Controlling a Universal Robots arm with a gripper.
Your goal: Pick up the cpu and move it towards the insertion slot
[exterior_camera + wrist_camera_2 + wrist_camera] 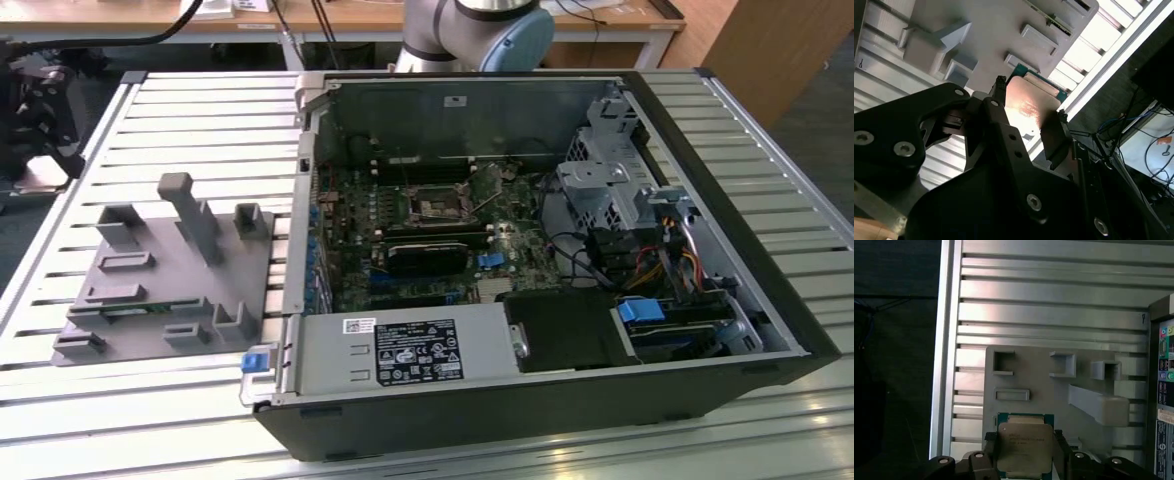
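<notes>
The claw point(1024, 439) point(1026, 117) is closed on the chip point(1021, 447) point(1030, 97) in both wrist views. One black finger point(990, 450) presses against each of two opposite edges. The chip's silver-grey lid faces the first wrist camera, and a thin green rim shows along its far edge. In the second wrist view, glare washes out most of the lid.

The chip is beside the grey tray point(1054, 400) point(994, 30), close to the table's edge. It hangs well clear of the tray.

The tray lies on the slatted metal table point(200, 120), to the exterior view's left of the open computer case point(534, 425). The socket point(438, 203) is inside the case on the green board, well apart from the tray. It has a silvery frame around a dark centre, and its finer detail is hard to make out.

A labelled strip of the case point(1166, 390) shows in the first wrist view, mostly cut off by the picture's edge. The arm point(481, 25) rises behind the case and is cut off by the exterior view's top edge.
</notes>
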